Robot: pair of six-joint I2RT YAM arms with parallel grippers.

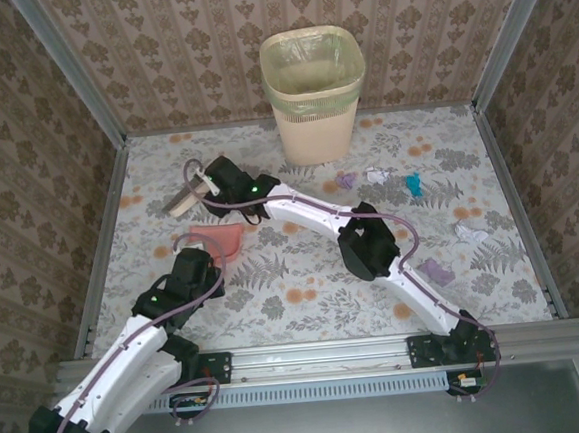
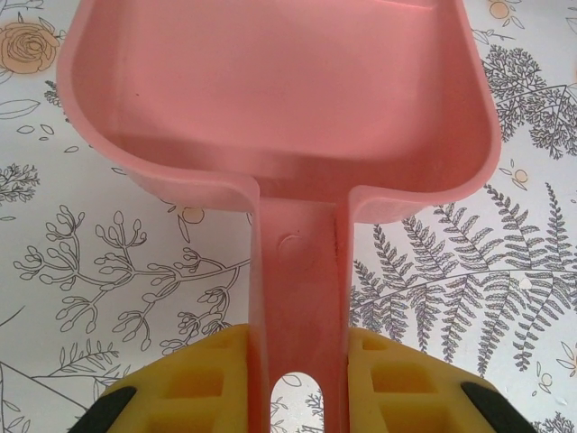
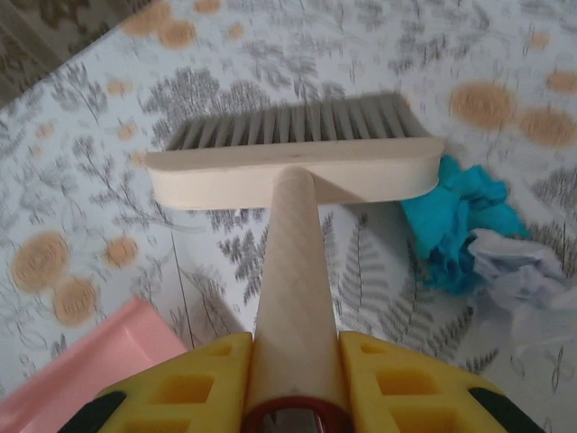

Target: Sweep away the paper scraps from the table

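Observation:
My left gripper [image 1: 201, 262] [image 2: 302, 365] is shut on the handle of a pink dustpan [image 1: 218, 241] [image 2: 270, 99], whose empty scoop rests on the table [image 1: 304, 275] left of centre. My right gripper [image 1: 219, 185] [image 3: 296, 361] reaches far left and is shut on the wooden handle of a brush [image 1: 186, 199] [image 3: 288, 167]. In the right wrist view a teal paper scrap [image 3: 462, 216] and a white one [image 3: 518, 271] lie just right of the brush head. More paper scraps lie to the right: lilac [image 1: 346, 180], white [image 1: 377, 175], teal [image 1: 413, 185], white [image 1: 469, 230] and lilac [image 1: 436, 270].
A beige waste bin [image 1: 314, 94] with a liner stands at the back centre. Aluminium rails [image 1: 102, 251] and brown patterned walls [image 1: 26, 177] frame the table. The right arm [image 1: 372, 245] stretches diagonally across the middle. A corner of the dustpan [image 3: 81, 379] shows beside the brush.

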